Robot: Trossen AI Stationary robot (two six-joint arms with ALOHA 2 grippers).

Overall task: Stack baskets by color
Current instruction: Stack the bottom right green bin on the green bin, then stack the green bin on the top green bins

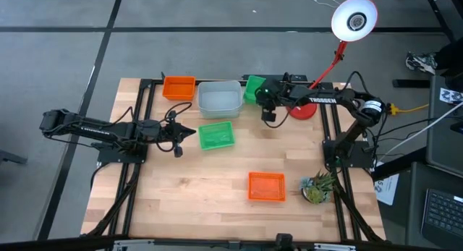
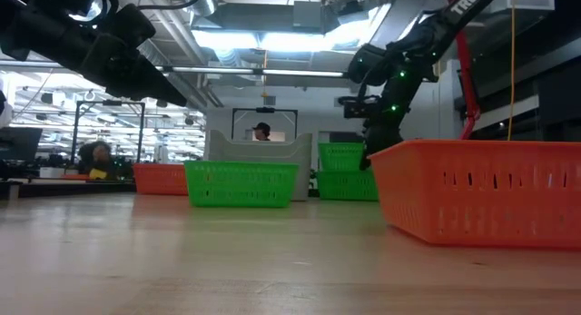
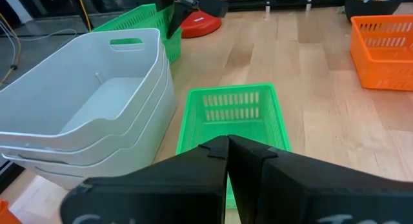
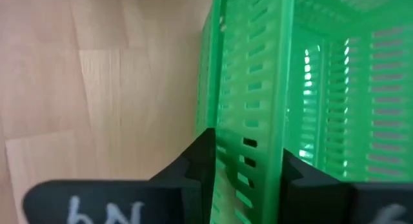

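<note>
The worktop is a pale butcher-block table (image 1: 210, 197) with black rails along its sides, standing on a grey floor marked with dark lines. In the low view the room beyond is an open workshop with ceiling lights, and a person sits far behind the baskets.

The right gripper (image 4: 245, 162) is at the far edge, its fingers straddling the wall of a green basket stack (image 1: 254, 88); the jaws stand slightly apart around the mesh wall, and whether they press it I cannot tell. Just beside this gripper, on its arm's side, is the red lamp base (image 1: 302, 110), with the lamp head (image 1: 354, 18) beyond the table edge.

The left gripper (image 3: 227, 150) has its fingers pressed together, holding nothing. Directly ahead of it lies a single green basket (image 1: 216, 135). Beyond that sits the grey-white basket stack (image 1: 219, 98), with an orange basket (image 1: 179, 87) beside it. Another orange basket (image 1: 266, 186) and a small potted plant (image 1: 318, 187) sit well apart toward the near edge.
</note>
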